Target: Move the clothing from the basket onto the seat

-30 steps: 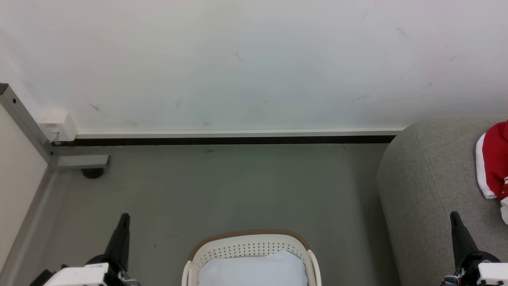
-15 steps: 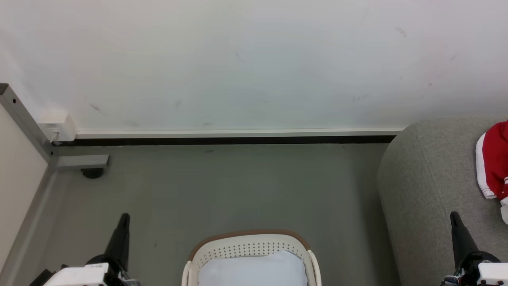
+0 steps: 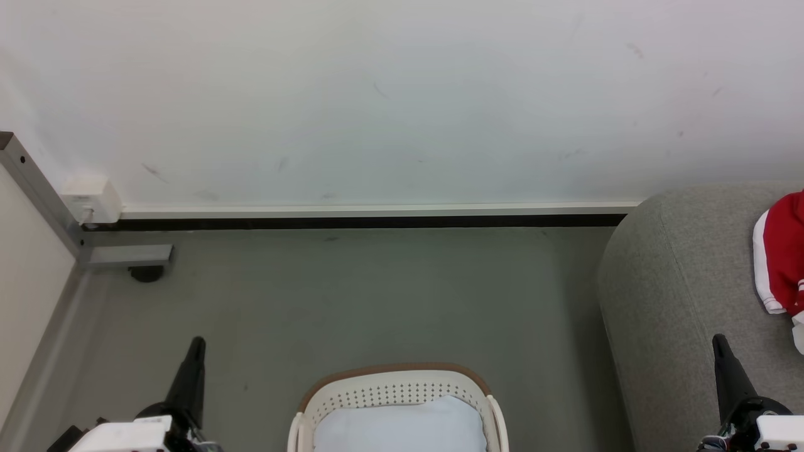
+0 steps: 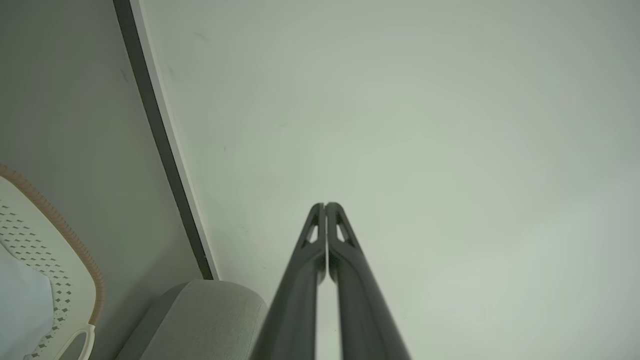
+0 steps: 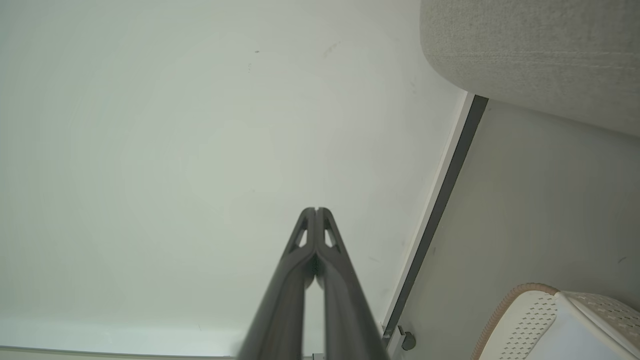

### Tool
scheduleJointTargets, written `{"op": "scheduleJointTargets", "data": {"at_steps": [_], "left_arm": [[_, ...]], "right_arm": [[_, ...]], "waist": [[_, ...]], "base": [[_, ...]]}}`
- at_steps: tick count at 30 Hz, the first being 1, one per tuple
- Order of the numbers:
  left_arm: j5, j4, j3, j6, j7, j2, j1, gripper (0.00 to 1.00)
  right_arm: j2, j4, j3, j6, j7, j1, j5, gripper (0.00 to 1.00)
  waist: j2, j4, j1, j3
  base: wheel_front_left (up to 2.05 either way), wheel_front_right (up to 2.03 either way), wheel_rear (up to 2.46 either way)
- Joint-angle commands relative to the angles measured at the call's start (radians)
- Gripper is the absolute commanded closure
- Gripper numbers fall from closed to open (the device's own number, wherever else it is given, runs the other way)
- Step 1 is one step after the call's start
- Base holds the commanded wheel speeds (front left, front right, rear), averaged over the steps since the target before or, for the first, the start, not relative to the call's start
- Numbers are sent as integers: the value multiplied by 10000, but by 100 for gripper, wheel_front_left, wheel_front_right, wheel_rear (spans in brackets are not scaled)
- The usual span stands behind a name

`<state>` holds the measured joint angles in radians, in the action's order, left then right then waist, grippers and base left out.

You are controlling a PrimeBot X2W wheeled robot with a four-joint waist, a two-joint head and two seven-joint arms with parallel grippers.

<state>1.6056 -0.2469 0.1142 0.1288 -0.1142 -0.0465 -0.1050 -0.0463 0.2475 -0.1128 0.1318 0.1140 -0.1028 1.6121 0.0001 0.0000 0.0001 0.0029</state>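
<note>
The red clothing [image 3: 784,251] lay on the big grey seat [image 3: 678,282], at the far right of the head view. Part of it was cut off by the edge of the picture. The basket [image 3: 396,378] stood on the floor [image 3: 377,295] right in front of the robot, well apart from the clothing. In it lay a pale blue-white cushion [image 3: 402,427], and I saw no red cloth there.

The left claw [image 3: 196,343] was shut tight with nothing in it, low down and left of the basket. The right claw [image 3: 720,340] was shut and empty too, low over the front of the seat, near the clothing but not touching it.

I think the job looked done. To end it well, both arms needed to rest low and quiet. The right claw had to stay off the red cloth so it would not drag it down. The cushion was best left in the basket.
</note>
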Motion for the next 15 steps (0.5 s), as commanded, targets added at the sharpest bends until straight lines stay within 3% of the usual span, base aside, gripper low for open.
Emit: {"op": "scheduleJointTargets", "data": {"at_steps": [1,15], "left_arm": [[131,32,24,40,-38,-69,-94,100],[132,31,23,41,-37,-69,-94,100]], "right_arm": [[-73,-53,-37,-21,37,-129,15,100],[-73,-51,-36,-21,36,-129,16,100]], "waist": [[-1,0,-1,0],[-1,0,-1,0]], "base": [[0,0,0],[0,0,0]]}}
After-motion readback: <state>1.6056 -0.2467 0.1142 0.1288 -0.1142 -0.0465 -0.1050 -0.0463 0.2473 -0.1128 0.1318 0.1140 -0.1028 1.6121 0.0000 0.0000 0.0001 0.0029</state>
